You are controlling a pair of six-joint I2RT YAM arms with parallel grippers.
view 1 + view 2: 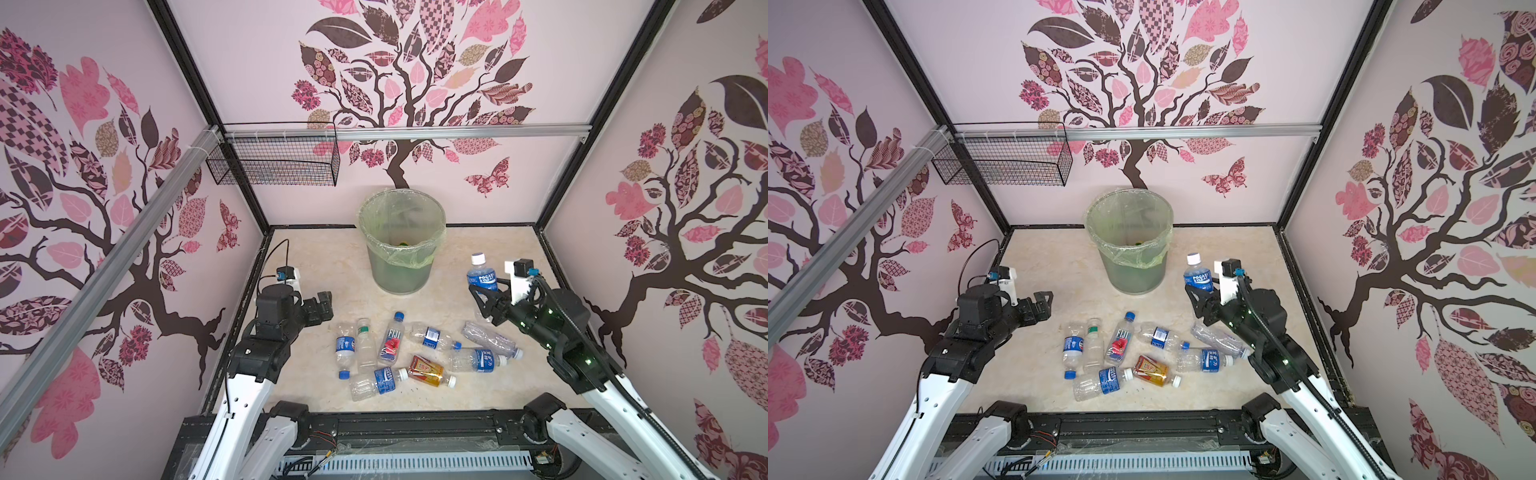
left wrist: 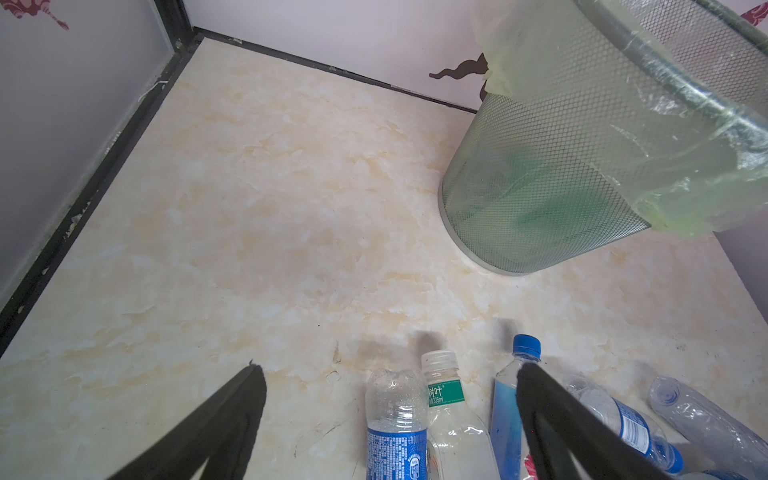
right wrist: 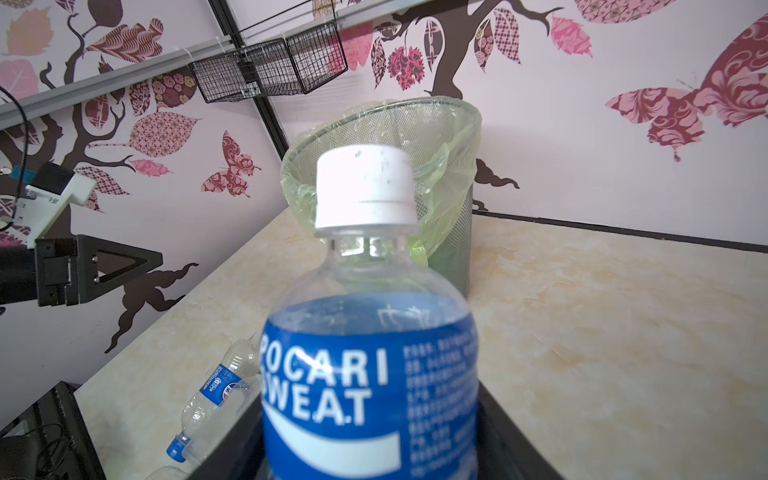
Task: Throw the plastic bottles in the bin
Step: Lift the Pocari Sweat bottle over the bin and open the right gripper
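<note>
Your right gripper (image 1: 483, 296) is clamped on the body of a bottle (image 1: 481, 277). It holds the bottle upright, white cap up, clear of the table (image 1: 511, 249) and just right of the bin (image 1: 400, 272). The bin stands at the back with its liner folded over the rim and its mouth unobstructed.

To do this step well, carry the bottle up and to the left until it hangs fully over the mouth. Go high enough that the base cannot snag the liner, and only then let go. Letting go short would likely drop it on the table or knock the bin.

Your left gripper (image 1: 321, 306) hangs wide open and empty beside the pile (image 1: 415, 353) of about eight lying bottles, away from that path. Leave it there.

The held bottle's blue label reads "POCARI SWEAT" in white. In the pile, the squarish bottle (image 1: 392, 338) says "FIJI". In the left wrist view, the green band on another (image 2: 444, 392) shows "335ml". The amber one (image 1: 428, 370) has a label too small to read.
</note>
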